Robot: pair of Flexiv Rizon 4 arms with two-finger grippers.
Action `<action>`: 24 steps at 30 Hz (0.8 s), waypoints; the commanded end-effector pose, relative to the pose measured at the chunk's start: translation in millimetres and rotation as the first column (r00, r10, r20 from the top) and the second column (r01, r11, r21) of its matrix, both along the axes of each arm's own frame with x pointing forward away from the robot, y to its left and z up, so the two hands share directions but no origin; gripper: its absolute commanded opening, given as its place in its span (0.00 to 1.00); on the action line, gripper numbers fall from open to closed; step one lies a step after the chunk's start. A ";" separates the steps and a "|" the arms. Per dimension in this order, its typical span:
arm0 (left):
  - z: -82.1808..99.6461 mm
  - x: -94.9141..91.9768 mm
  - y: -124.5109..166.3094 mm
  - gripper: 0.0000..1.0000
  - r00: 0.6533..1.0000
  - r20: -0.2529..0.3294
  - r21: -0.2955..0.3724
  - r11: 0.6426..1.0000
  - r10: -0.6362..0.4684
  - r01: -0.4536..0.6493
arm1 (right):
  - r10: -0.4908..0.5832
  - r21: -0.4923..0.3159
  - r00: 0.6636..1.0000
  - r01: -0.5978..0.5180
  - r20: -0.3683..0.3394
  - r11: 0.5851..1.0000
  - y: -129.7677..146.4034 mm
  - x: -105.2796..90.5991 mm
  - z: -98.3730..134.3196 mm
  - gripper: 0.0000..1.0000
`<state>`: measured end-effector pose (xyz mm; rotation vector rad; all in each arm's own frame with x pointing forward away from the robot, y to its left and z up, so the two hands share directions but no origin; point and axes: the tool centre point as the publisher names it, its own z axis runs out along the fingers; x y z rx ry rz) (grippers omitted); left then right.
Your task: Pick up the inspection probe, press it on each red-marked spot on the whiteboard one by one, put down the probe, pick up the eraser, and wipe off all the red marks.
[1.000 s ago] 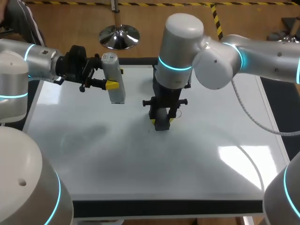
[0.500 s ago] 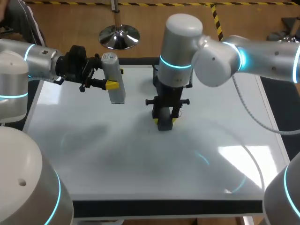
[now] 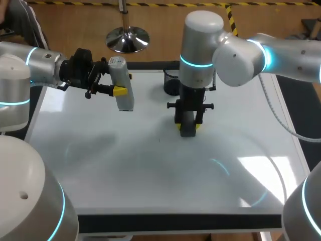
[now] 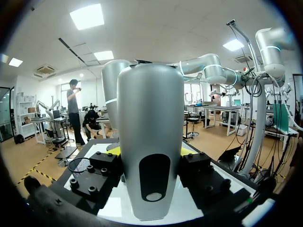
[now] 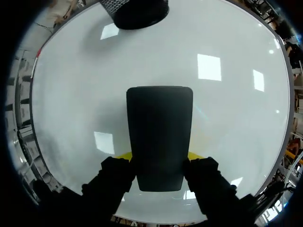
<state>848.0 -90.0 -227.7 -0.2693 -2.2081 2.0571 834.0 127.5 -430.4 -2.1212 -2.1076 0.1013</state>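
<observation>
- At whiteboard (image 3: 125, 170) centre: right gripper (image 3: 188, 125) clamped on eraser (image 3: 187, 132), pointing straight down.
- Rear left: left gripper (image 3: 119, 91) clamped on probe (image 3: 124, 100), held clear above the surface.

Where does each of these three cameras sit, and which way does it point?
Head: above and behind, looking down on the whiteboard; both arms show.
Left wrist: on that arm, looking along the left pincer at the probe it holds.
Right wrist: on that arm, looking down past the right pincer at the eraser it holds.
Shared: head and right wrist both show eraser and whiteboard.
</observation>
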 end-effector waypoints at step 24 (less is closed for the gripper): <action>0.8 0.0 0.3 0.00 1.000 0.001 -0.002 1.000 -0.001 0.001 | 0.046 -0.015 0.997 -0.046 0.064 0.999 13.5 21.1 17.0 0.00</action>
